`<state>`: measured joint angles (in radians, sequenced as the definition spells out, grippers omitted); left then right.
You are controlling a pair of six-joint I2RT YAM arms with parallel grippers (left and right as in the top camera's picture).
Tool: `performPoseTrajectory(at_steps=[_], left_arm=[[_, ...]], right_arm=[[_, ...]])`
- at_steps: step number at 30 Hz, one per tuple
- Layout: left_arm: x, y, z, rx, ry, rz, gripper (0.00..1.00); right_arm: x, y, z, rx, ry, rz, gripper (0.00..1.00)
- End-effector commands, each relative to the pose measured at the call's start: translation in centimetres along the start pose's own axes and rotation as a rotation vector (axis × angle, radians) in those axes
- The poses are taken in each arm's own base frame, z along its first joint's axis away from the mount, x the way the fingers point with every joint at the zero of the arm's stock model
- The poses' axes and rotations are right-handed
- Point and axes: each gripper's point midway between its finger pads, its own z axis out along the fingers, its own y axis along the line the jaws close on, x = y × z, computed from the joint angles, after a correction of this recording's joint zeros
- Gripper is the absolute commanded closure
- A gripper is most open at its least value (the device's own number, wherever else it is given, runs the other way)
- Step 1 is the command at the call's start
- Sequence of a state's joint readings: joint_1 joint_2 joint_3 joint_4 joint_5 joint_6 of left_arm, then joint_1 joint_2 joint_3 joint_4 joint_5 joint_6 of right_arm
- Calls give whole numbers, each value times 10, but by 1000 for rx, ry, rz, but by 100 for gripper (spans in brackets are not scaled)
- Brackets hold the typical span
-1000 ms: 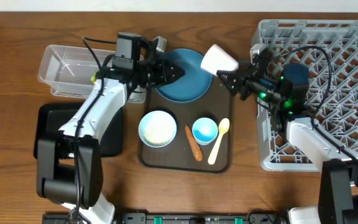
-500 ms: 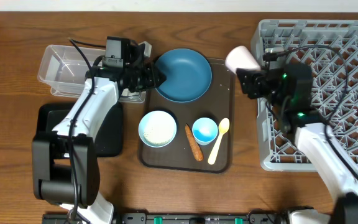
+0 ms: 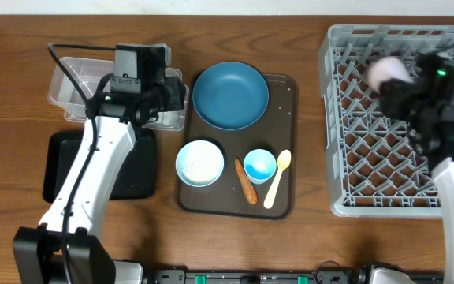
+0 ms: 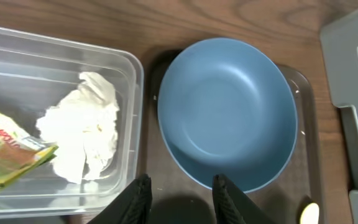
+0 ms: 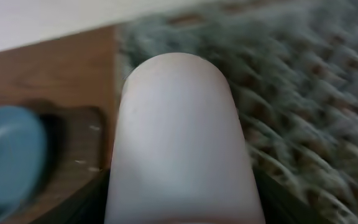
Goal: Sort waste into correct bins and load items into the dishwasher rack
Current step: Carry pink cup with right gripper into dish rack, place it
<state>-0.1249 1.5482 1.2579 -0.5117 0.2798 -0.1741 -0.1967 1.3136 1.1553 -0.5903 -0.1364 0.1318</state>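
Currently right gripper [image 3: 398, 87] pinching pink cup [image 3: 388, 71] above dishwasher rack [image 3: 345, 170]; left gripper [image 4: 180, 193] spread, empty, beside clear tub [image 4: 129, 68]

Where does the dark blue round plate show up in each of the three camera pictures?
Overhead: the dark blue round plate lies top centre, on the brown tray.
Left wrist: it fills the middle, right of the clear plastic tub.
Right wrist: a blurred blue patch at the left edge, beside the pink cup.
Shared landmark: the light-grey lattice rack, right of the plate in every view.
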Motion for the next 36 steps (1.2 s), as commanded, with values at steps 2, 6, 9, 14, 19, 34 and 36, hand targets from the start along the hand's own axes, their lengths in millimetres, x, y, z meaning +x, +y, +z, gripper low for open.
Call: performPoseTrajectory(at_steps=[2,6,9,14,19,34,36], left_arm=[[-7,6,-5,-38,-24,24,64],[-7,6,-5,-37,-24,24,65],[-7,6,-5,-37,-24,24,64],[-7,6,-5,-37,-24,24,64],[-7,6,-5,-37,-24,24,64],[-4,7,-5,-40,-13,21,64],[-3,7,-5,-41,-8,20,64]], right_arm=[[0,-64,-13,175,13,94,99],[7,-111,-26,279,24,187,99],[10,-140,-33,329,19,248,99],[7,-175,-39,392,48,312,99],[0,-204,-36,437,142,373,99],[10,-274,-26,600,382,479,99],[15,-279,-23,601,396,490,99]])
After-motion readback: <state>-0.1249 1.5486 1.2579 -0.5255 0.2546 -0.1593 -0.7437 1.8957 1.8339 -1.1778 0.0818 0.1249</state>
